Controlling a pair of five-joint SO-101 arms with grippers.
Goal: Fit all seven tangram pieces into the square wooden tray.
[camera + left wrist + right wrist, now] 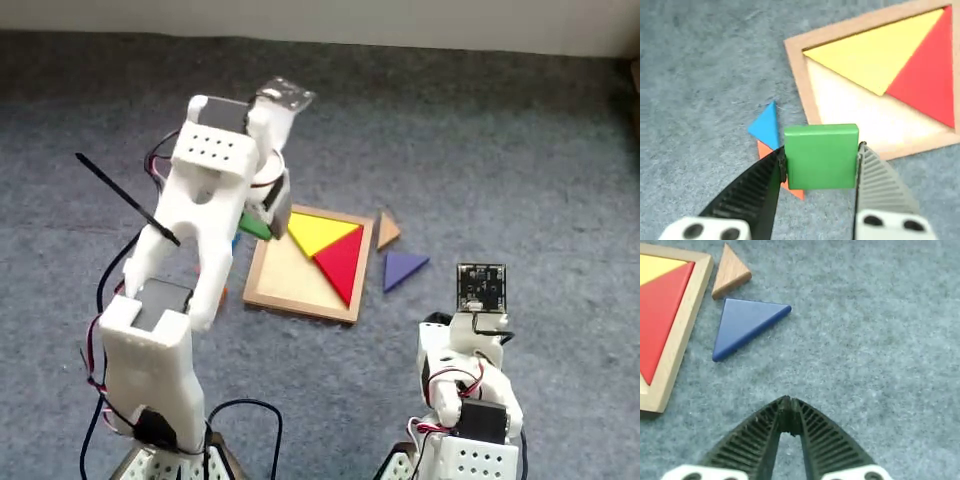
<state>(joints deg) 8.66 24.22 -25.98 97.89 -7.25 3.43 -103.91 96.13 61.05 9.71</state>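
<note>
— Green block (821, 156): where is it?

— Clamped between the left arm's jaws, with one ribbed finger pressed to each side. It is held above the grey surface (700, 65), just off the rim of the wooden tray (799, 75). From the high view it is only a sliver at the tray's 10 o'clock corner. The left arm (200, 230) covers the rest, so its full outline is hard to make out there.

— What lies in the tray?

— A yellow triangle (318, 232) fills the 12 o'clock part and a red triangle (343, 265) fills the 3 o'clock part, their edges touching. From 6 to 9 o'clock the floor is bare wood. The left wrist view cuts off the tray's far corner.

— And the loose pieces?

— A tan triangle (387, 231) lies on the surface at the tray's 2 o'clock, just beside the rim. A dark blue triangle (403, 268) lies at 3 o'clock, near the rim but apart from it. Under the green block are a light blue triangle (766, 126) and an orange piece (765, 149), touching each other. The orange one is mostly hidden behind the jaws and the block, so I cannot tell its shape.

— The right arm (470, 400)?

— It stands at the tray's 5 o'clock. Its jaws are pressed tip to tip with nothing between them, above the surface, and the dark blue triangle lies beyond the tips. In the high view the jaws show just left of and below its own camera board.
</note>
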